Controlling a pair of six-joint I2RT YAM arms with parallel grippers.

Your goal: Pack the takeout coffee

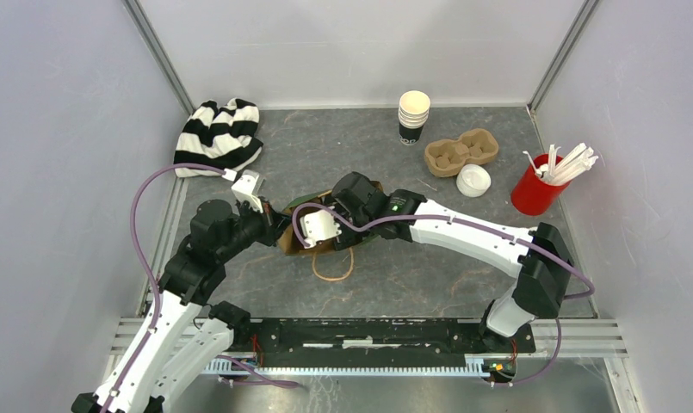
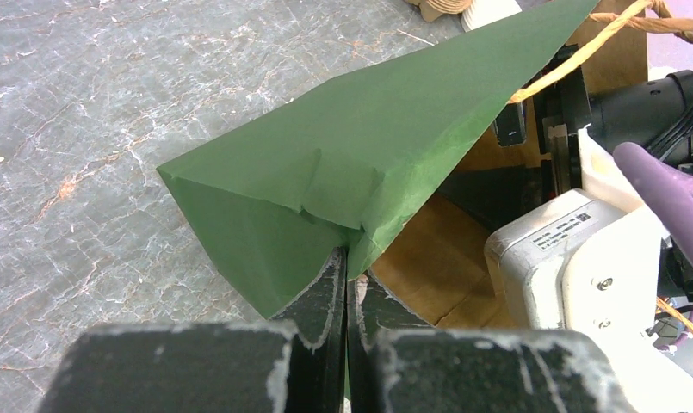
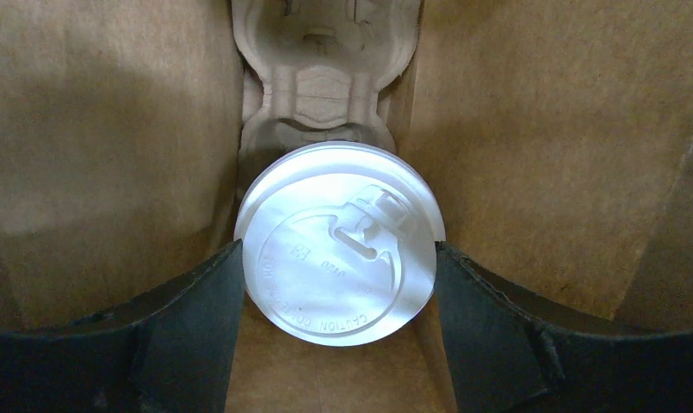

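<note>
- Left gripper (image 2: 347, 258): fingers pressed together, pinching a fold of the paper bag (image 2: 351, 155) on its green outer face. Holds that flap up off the grey table (image 2: 84, 129).
- Paper bag: green outside, brown inside. Sits mid-table between the two arms in the top view, with a twine handle (image 1: 332, 267) looping out toward the near edge. Cannot tell whether it stands or lies on its side.
- Right gripper (image 3: 338, 267): reaches in through the bag mouth. Fingers (image 3: 196, 310) spread wide yet set against the lidded cup (image 3: 325, 215) on both sides, touching the lid rim left and right.
- Lidded cup: inside the bag, brown walls on either side, round white lid facing the wrist camera, sip tab visible. Cup body hidden beneath the lid.
- Pulp carrier (image 3: 325, 77): deeper in the bag, its near end covered by the lid. Cannot tell whether the cup is seated in a pocket.
- Back of the table, top view: stack of paper cups (image 1: 414, 116), dark outside, cream inside. Near it on the right, a second pulp carrier (image 1: 460, 151), with a loose white lid (image 1: 473, 180) just beside its near edge.
- Red cup (image 1: 536, 185): holds white stirrers, near the right wall.
- Striped cloth (image 1: 218, 133): black and white, bunched at the back left corner.
</note>
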